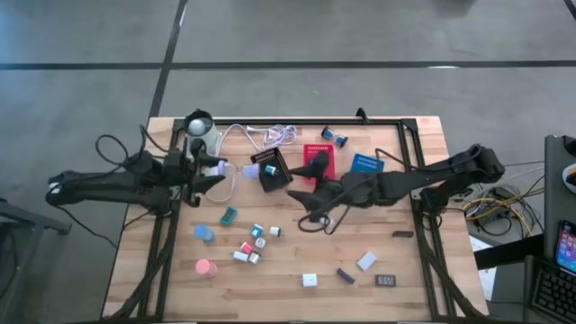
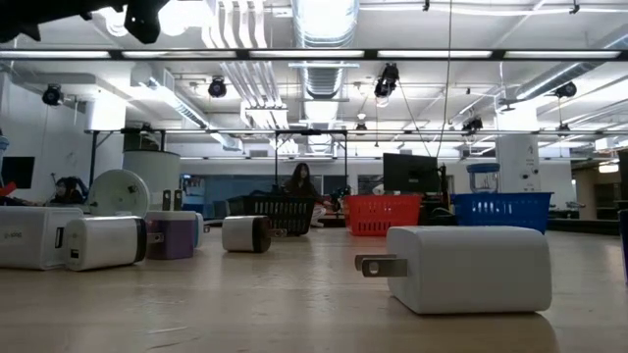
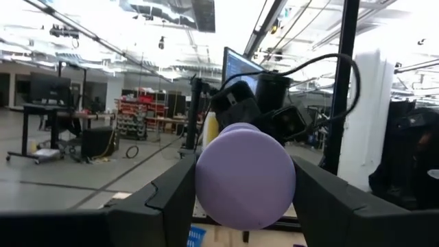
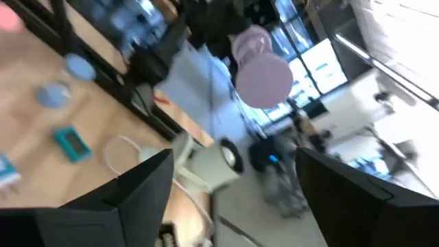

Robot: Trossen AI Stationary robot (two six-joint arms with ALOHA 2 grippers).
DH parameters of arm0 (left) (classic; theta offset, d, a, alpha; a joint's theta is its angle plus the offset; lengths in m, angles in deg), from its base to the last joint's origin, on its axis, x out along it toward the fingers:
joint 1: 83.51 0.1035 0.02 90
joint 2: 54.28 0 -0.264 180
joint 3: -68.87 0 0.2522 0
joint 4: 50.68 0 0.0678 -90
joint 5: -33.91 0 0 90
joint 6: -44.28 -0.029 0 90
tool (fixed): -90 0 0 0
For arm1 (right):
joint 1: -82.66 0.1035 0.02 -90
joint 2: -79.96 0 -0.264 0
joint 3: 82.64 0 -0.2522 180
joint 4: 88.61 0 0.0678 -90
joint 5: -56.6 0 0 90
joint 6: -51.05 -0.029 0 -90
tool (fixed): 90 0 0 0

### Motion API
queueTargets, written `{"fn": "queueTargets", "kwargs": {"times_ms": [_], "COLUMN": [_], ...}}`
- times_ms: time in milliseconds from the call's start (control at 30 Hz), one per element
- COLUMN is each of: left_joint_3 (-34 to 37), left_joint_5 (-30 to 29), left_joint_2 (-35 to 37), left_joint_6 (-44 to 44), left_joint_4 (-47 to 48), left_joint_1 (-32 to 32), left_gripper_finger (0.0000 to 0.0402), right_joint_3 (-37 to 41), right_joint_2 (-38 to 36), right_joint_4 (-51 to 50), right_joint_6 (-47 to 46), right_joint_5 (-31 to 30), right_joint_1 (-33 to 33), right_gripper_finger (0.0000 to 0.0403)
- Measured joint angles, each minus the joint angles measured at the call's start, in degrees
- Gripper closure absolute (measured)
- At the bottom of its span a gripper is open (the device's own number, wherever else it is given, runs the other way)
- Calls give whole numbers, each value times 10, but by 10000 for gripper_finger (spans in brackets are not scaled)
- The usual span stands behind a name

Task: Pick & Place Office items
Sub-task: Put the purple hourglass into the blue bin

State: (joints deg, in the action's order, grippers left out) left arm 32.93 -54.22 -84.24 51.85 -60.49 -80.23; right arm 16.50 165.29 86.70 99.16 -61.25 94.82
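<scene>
My left gripper [image 1: 229, 171] is at the table's left, shut on a lavender sand timer that it holds up in the air; the right wrist view shows this timer [image 4: 262, 72] too. My right gripper [image 1: 310, 209] hovers over the table's middle, open, with nothing between its fingers [image 4: 147, 189]. Other office items lie on the wood below: a teal block [image 1: 229, 215], a blue sand timer, a pink sand timer, white blocks [image 1: 310, 280] and a dark rectangle [image 1: 385, 281]. My left gripper pinches the lavender sand timer between its two fingers [image 3: 171, 195], which bear on its curved sides [image 3: 206, 189]. The fingers reach about level from the table's left toward its right. The timer's round end faces back along the fingers, and it is lifted clear of the table.
Black [image 1: 270, 166], red [image 1: 318, 162] and blue [image 1: 366, 164] mesh trays stand in a row at the far side, with a white coiled cable [image 1: 270, 135] behind them. A white plug block [image 2: 471, 267] lies close in the low view. A dark frame rail [image 1: 418, 189] runs along the right.
</scene>
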Motion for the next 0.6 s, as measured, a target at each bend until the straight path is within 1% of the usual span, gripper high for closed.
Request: {"fn": "queueTargets", "kwargs": {"times_ms": [133,267,400,600], "left_joint_3": [-21,-33,-43,-73], "left_joint_5": [1,13,23,25], "left_joint_2": [-30,-53,-66,-93], "left_joint_6": [7,14,16,13], "left_joint_4": [-1,-12,-60,-57], "left_joint_1": [0,0,0,0], "left_gripper_finger": [198,198,198,198], "right_joint_3": [-35,-59,-67,-67], "right_joint_2": [21,29,21,14], "right_joint_4": [1,-3,-8,-5], "right_joint_6": [31,34,37,48], "right_joint_5": [-17,-40,-38,-36], "right_joint_1": [3,4,3,3], "right_gripper_finger": [91,86,83,83]}}
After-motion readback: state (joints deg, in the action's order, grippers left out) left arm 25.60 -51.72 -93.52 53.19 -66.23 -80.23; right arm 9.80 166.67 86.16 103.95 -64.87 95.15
